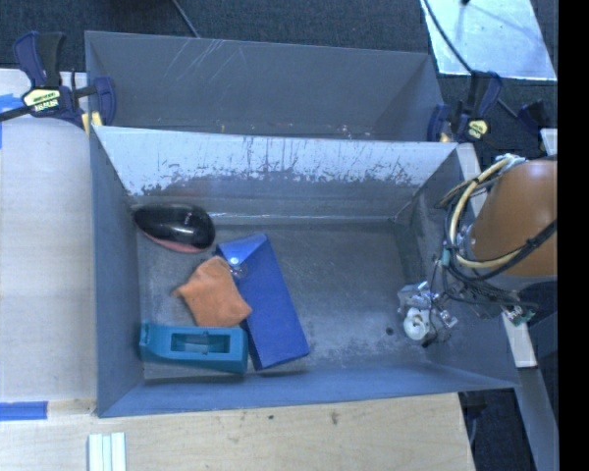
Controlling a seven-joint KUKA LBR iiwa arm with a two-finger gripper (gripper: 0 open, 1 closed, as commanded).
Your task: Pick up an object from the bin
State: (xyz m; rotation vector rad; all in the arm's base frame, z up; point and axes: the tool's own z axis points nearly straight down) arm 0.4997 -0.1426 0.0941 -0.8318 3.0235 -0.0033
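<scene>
**Operator:** Where is the tool?

**Observer:** You find the tool (419,322) low in the bin (275,389), close to its near right corner. It is over grey floor, just beside the right wall. Whether it is apart or together, I cannot tell you.

**Operator:** And the things to pick?

**Observer:** They all lie toward the left wall, well apart from the tool. Nearest you, in the near left corner, a teal block (193,347) with a slot in its top lies flat. A blue flat board (275,314) touches the block's right end and runs back toward the middle. An orange crumpled lump (214,295) sits at the board's left edge, touching it, just behind the block. Farthest back, by the far left corner, you see a black oval thing (174,227) with a pink underside.
</scene>
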